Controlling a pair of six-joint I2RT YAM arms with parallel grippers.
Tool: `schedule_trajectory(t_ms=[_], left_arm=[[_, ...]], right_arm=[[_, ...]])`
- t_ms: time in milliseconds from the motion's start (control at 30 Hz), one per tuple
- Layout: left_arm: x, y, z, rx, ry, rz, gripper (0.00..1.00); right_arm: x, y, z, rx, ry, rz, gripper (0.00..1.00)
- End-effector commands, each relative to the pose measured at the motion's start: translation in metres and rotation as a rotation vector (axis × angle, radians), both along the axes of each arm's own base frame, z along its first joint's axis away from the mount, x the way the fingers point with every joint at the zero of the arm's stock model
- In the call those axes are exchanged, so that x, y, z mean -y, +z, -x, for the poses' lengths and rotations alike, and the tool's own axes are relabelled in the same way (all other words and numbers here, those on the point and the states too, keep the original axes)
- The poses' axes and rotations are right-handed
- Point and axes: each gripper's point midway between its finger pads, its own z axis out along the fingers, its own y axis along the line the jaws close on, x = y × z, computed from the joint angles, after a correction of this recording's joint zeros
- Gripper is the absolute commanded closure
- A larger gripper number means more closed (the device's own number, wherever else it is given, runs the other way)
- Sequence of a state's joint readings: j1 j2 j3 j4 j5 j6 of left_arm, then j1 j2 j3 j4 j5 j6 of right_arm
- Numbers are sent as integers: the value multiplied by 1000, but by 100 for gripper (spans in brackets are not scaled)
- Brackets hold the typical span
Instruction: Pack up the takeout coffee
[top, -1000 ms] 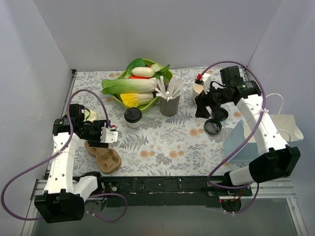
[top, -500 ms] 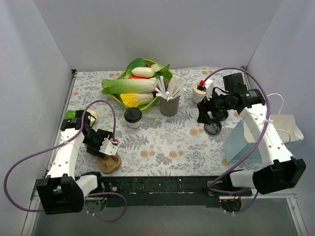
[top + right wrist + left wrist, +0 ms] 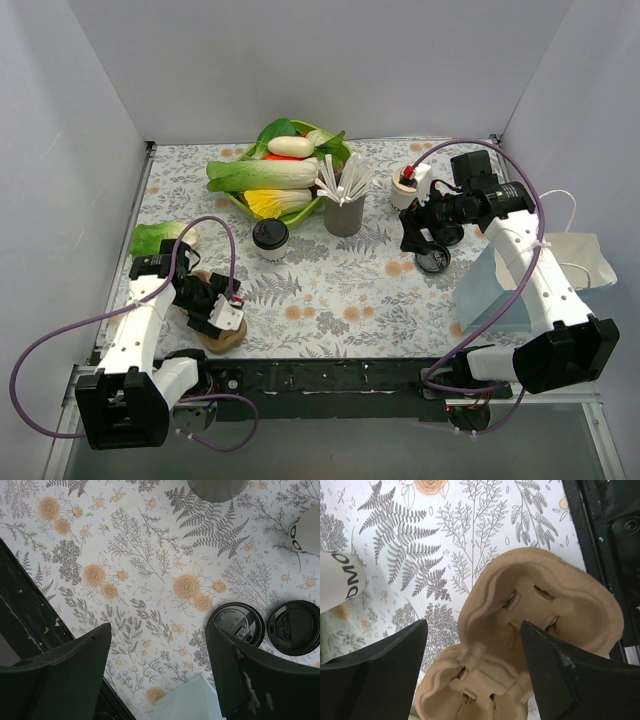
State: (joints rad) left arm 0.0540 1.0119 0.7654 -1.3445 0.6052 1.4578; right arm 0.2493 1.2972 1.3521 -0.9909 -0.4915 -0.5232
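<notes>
Nothing is packed yet, I judge: the lidded coffee cup [image 3: 269, 238] stands on the tabletop [image 3: 330, 290], apart from the cardboard carrier [image 3: 540, 610]. My left claw [image 3: 472, 630] hangs wide over that carrier, empty. The right claw [image 3: 157, 627], also wide and empty, hovers near the loose lids [image 3: 235, 625].

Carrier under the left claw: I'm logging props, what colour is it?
The carrier is plain tan pulp, clearest in the left wrist view.

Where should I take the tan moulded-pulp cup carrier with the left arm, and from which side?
Take the tan moulded-pulp cup carrier at the pinched waist between its two wells, coming straight down. It lies flat with wells facing up, and the waist looks like its narrowest span. The left gripper hangs above with jaws open on either side of it.
</notes>
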Motion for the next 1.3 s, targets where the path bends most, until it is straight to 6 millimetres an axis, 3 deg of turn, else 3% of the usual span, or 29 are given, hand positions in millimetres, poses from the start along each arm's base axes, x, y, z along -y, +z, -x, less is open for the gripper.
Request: schedule_trajectory(t_ms=[0, 167, 300, 467, 567, 733, 833, 933, 967, 1133, 1267], left_arm=[[18, 0, 10, 36, -136, 83, 23], [21, -4, 11, -18, -97, 101, 21], [35, 0, -10, -30, -12, 149, 20], [36, -5, -24, -105, 30, 131, 20], [36, -5, -26, -107, 26, 131, 20], [27, -16, -11, -143, -7, 74, 24], [21, -20, -14, -186, 119, 50, 28], [19, -17, -51, -162, 316, 70, 30], [16, -15, -70, -173, 463, 80, 30], [8, -7, -134, -324, 835, 111, 36], [5, -1, -154, -348, 975, 176, 36]], right_arm=[[-3, 17, -12, 64, -1, -14, 17], [-2, 14, -9, 54, -4, -14, 16], [-2, 14, -8, 51, -7, -15, 16], [-1, 16, -10, 53, -21, -12, 16], [-1, 17, -11, 56, -24, -10, 15], [1, 17, -11, 63, -31, -3, 15], [2, 17, -10, 62, -34, 0, 15], [2, 14, -8, 57, -35, 2, 15], [2, 14, -8, 57, -35, 2, 15], [1, 13, -9, 51, -30, -1, 15], [1, 13, -11, 50, -31, 1, 15]])
